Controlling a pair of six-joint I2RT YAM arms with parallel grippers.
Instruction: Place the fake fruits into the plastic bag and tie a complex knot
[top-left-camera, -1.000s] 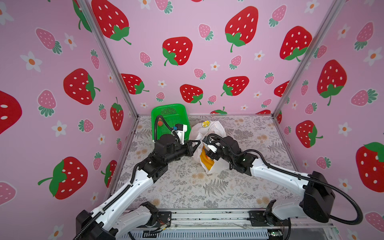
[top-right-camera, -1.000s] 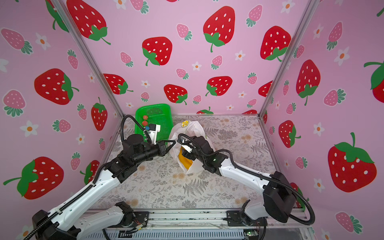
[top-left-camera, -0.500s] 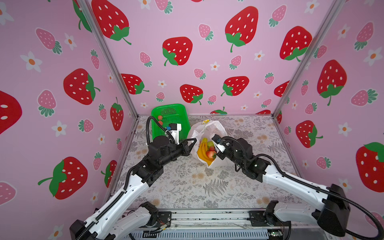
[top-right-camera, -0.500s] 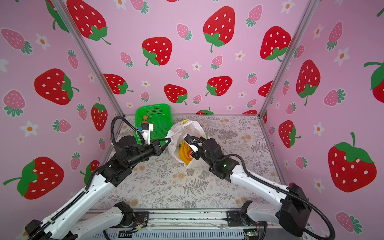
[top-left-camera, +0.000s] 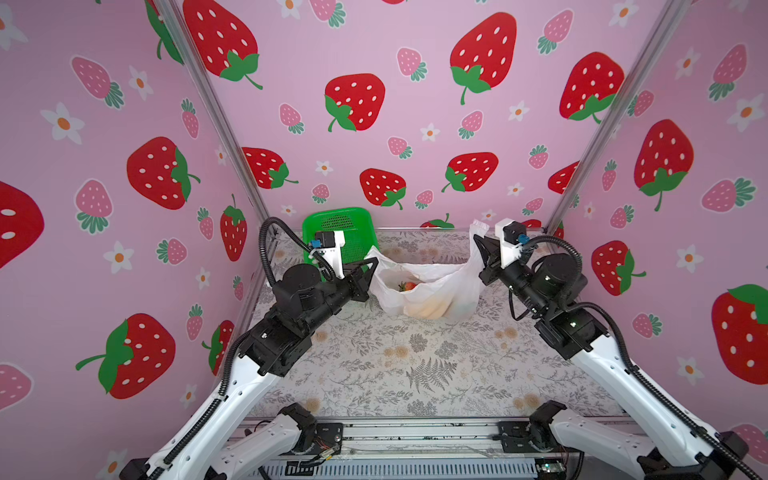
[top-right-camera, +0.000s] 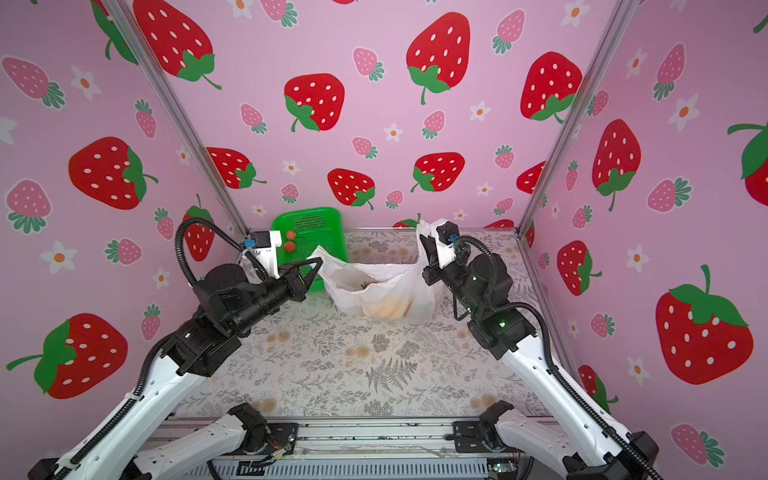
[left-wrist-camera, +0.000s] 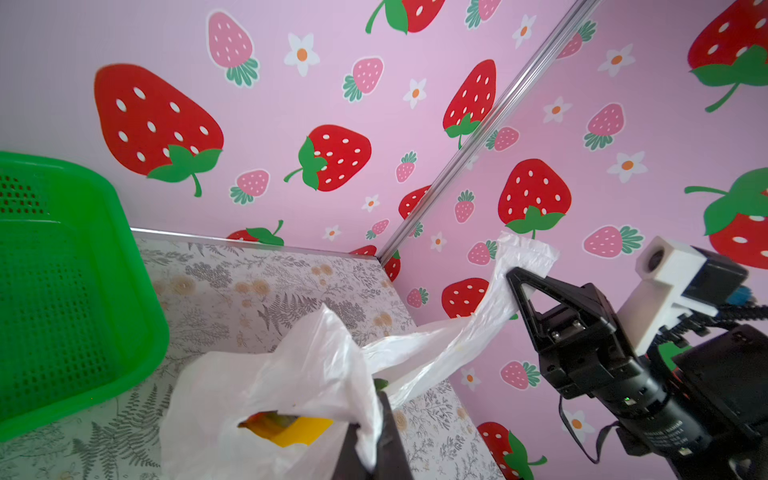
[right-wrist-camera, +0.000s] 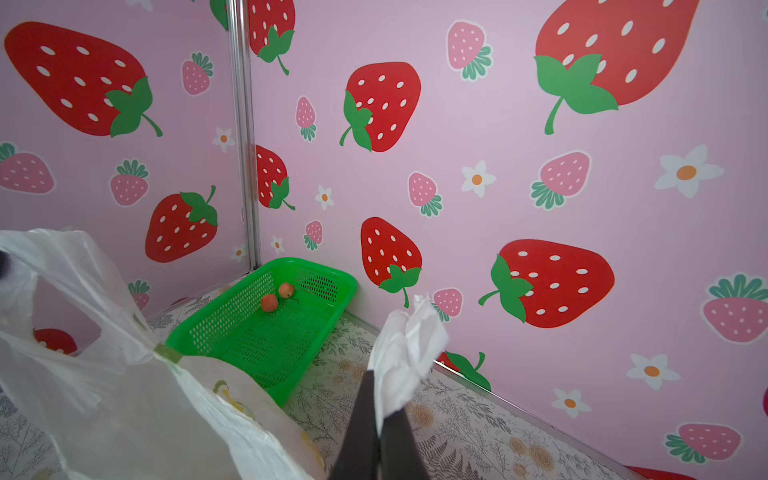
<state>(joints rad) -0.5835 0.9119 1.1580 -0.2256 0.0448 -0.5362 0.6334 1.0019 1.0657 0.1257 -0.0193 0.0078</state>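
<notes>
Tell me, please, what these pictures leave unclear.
- fake fruits in the plastic bag: film blurs them in both top views; kinds, count unclear
- two small red fruits in the green basket: left wrist camera hides them in a top view
- left gripper: cut by the left wrist view's edge

Walls are pink with red and pale-pink strawberries plus white daisies, tabletop's a grey fern print with tan blooms, basket is bright green mesh, plastic bag milky white with yellow showing through, two little fruits orangey-red.
</notes>
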